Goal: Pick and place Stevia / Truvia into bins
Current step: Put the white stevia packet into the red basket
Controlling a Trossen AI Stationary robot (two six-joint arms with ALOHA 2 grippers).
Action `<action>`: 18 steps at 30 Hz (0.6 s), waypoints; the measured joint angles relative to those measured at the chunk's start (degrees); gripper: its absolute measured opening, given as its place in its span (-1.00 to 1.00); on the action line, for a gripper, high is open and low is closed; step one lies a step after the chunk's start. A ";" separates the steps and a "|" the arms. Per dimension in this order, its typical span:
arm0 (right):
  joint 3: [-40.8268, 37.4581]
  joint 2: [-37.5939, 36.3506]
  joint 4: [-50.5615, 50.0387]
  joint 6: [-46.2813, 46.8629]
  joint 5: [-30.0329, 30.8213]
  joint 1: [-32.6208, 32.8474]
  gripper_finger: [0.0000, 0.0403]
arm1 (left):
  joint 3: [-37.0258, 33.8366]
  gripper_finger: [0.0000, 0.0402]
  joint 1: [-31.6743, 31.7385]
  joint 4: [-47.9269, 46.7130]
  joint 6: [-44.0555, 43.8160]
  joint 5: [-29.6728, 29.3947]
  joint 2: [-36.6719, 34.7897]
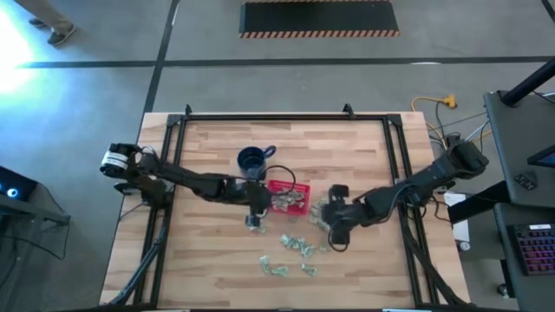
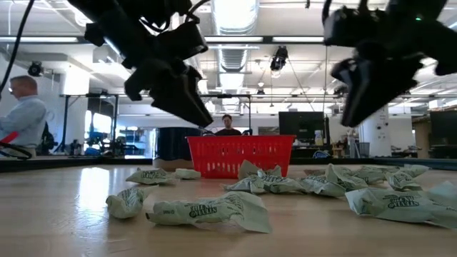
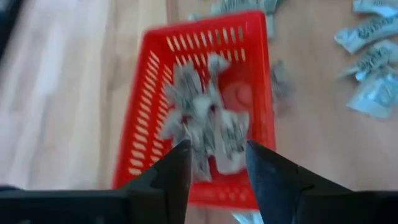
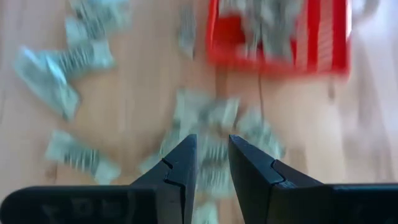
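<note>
The red latticed basket (image 1: 300, 186) (image 2: 239, 153) stands mid-table with several pale green-and-white sachets (image 3: 205, 124) inside. More sachets (image 1: 295, 250) (image 2: 214, 210) lie loose on the wood near and right of it. My left gripper (image 1: 254, 220) (image 3: 217, 152) hovers open at the basket's near-left corner, above its rim (image 3: 140, 124). It holds nothing. My right gripper (image 1: 335, 232) (image 4: 212, 146) hangs open with a narrow gap above a cluster of loose sachets (image 4: 211, 124), right of the basket (image 4: 323, 43). In the low view both grippers (image 2: 182, 100) (image 2: 357, 100) are raised off the table.
A dark blue mug (image 1: 253, 159) stands just beyond the basket's far-left side. A black frame (image 1: 286, 118) borders the table's far and side edges. Bare wood lies on the table's left half and far right. A person (image 2: 21, 107) stands in the room behind.
</note>
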 joint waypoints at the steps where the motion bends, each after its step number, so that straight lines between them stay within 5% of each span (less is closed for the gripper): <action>1: 0.00 0.00 -1.78 1.70 -0.01 0.63 -0.59 | -0.03 -0.32 -0.37 -0.85 -0.65 0.02 0.00; 18: -4.58 0.00 -5.34 5.55 -0.03 3.64 -0.59 | -0.13 -0.31 -11.54 -4.39 -5.78 0.27 -2.25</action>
